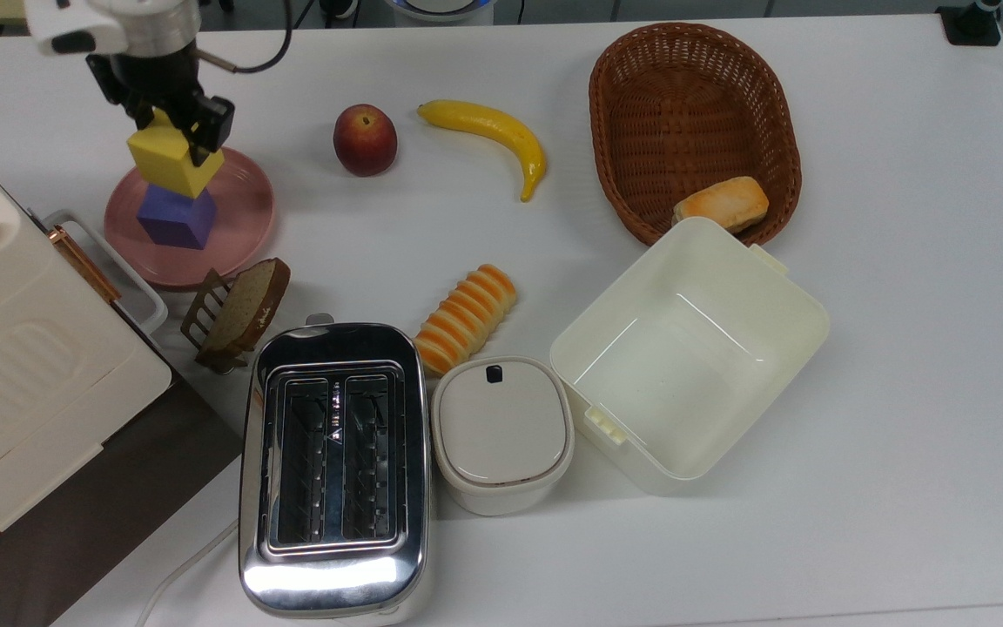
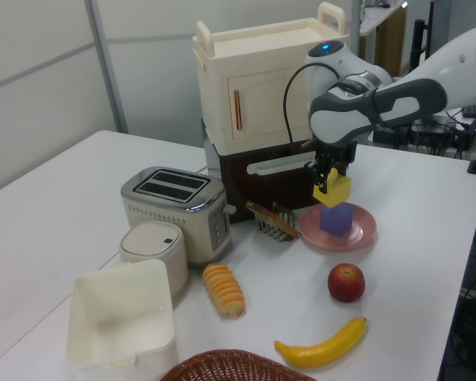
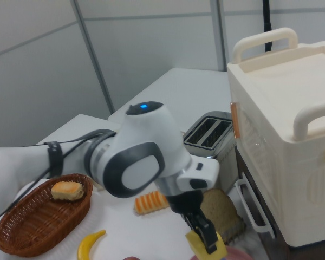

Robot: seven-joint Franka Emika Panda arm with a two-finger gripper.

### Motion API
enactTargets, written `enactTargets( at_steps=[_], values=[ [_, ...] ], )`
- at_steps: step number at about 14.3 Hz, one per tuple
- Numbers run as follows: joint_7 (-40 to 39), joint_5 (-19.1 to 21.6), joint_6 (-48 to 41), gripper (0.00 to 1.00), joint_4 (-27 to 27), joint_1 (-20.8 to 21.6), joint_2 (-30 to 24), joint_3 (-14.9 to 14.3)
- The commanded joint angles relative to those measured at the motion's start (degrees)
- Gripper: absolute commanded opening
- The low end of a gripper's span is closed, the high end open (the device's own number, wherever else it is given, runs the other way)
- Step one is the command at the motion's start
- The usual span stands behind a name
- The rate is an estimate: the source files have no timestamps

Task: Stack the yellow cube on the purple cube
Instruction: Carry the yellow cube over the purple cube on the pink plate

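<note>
The purple cube [image 1: 175,219] rests on a pink plate [image 1: 245,218] at the top view's left. Just above it hangs the yellow cube [image 1: 167,162], tilted a little, with my gripper [image 1: 174,139] shut on it from above. In the left view the yellow cube [image 2: 333,189] sits a small gap over the purple cube [image 2: 338,219] on the plate [image 2: 360,235], held by the gripper [image 2: 330,179]. The right view has the gripper [image 3: 205,241] pointing down with the yellow cube [image 3: 199,245] between its fingers; the picture's bottom edge cuts off nearly all of the purple cube there.
A peach [image 1: 365,139] and a banana [image 1: 488,131] lie right of the plate in the top view. A toast rack [image 1: 236,312], toaster [image 1: 332,461], lidded pot [image 1: 501,431], striped bread [image 1: 465,318], open cream box [image 1: 780,305] and wicker basket [image 1: 641,78] lie nearby. A cream cabinet [image 1: 14,348] stands at the left.
</note>
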Motion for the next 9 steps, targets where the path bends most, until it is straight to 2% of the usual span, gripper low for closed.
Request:
enactTargets(
  at_steps=[1, 9],
  values=[
    [-2.31, 1.52, -1.55, 0.16, 2.72, -0.77, 3.12, -0.31],
    [-4.07, 1.52, -0.76, 0.16, 2.71, -1.83, 5.49, -1.11]
  ],
)
